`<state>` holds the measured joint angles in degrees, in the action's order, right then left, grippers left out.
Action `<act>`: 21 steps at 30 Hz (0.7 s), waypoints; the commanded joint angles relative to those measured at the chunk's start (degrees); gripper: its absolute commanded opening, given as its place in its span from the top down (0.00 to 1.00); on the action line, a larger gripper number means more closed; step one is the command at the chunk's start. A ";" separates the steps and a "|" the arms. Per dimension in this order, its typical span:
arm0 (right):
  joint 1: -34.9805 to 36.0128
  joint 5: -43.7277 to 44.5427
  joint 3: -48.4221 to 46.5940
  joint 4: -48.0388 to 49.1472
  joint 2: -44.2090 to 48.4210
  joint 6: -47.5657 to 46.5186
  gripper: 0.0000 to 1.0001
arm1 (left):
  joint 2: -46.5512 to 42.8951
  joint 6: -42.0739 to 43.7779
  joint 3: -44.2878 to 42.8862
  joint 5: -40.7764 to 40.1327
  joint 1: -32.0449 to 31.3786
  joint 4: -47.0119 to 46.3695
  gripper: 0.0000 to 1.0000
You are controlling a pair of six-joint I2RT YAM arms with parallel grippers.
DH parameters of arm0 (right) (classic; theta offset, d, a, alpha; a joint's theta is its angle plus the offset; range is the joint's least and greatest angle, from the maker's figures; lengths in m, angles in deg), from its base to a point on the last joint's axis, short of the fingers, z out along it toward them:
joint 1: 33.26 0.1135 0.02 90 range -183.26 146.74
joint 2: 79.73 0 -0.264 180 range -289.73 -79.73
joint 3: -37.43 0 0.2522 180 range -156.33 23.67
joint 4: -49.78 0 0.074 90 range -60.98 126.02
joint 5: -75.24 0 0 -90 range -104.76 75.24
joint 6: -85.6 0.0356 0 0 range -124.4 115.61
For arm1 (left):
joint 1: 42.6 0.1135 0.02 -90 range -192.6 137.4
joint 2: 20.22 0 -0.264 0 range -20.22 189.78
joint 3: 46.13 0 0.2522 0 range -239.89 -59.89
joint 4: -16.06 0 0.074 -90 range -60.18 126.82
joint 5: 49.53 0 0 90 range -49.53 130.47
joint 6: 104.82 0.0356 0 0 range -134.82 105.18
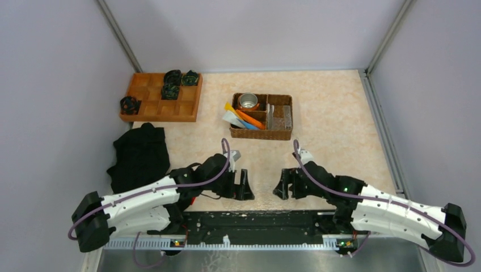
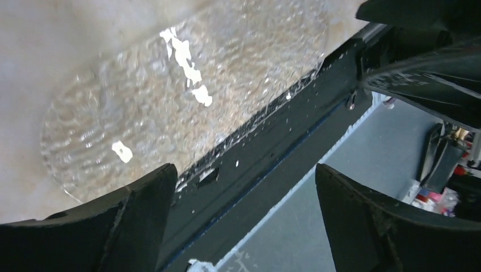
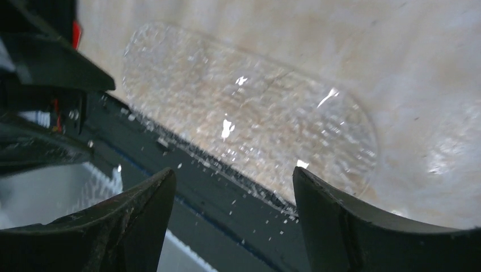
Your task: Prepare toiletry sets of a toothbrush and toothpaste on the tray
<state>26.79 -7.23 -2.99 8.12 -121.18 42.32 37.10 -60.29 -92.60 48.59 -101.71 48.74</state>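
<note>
Tray (image 2: 187,113) of clear bumpy plastic lies at the near edge of the desk (image 1: 334,113), between the two arms. Nothing is on it. No set is made yet, so the whole job is left. The toothpaste tubes (image 1: 243,119) lie in the wicker basket (image 1: 281,135), well apart from the tray. I count about four coloured pieces there. The toothbrushes are too small to pick out. There is one clear tray, one basket and one steel cup (image 1: 248,102). The left fingers (image 2: 130,226) and right fingers (image 3: 130,221) stand wide apart and hold nothing.

At seven o'clock my left arm (image 1: 142,198), at five my right arm (image 1: 397,207): white shells, black joints, a purple cable (image 1: 227,158) looping along each. My left pincer (image 1: 245,190) and right pincer (image 1: 282,188) are chunky matte-black wedges.
</note>
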 commanded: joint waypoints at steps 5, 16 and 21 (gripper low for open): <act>11.49 -4.41 4.37 -0.84 4.54 10.36 0.25 | -9.05 -6.93 9.22 9.47 -1.48 4.12 0.01; 22.12 1.61 10.24 12.91 -5.37 19.36 0.25 | -11.18 -14.32 15.58 8.60 -7.25 -2.85 0.01; 24.55 3.97 11.19 17.06 -11.31 21.92 0.25 | -10.31 -17.61 18.40 6.28 -10.84 -7.43 0.01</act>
<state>49.28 -5.81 6.76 19.40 -128.70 60.66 26.46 -72.68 -76.16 57.07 -110.58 45.61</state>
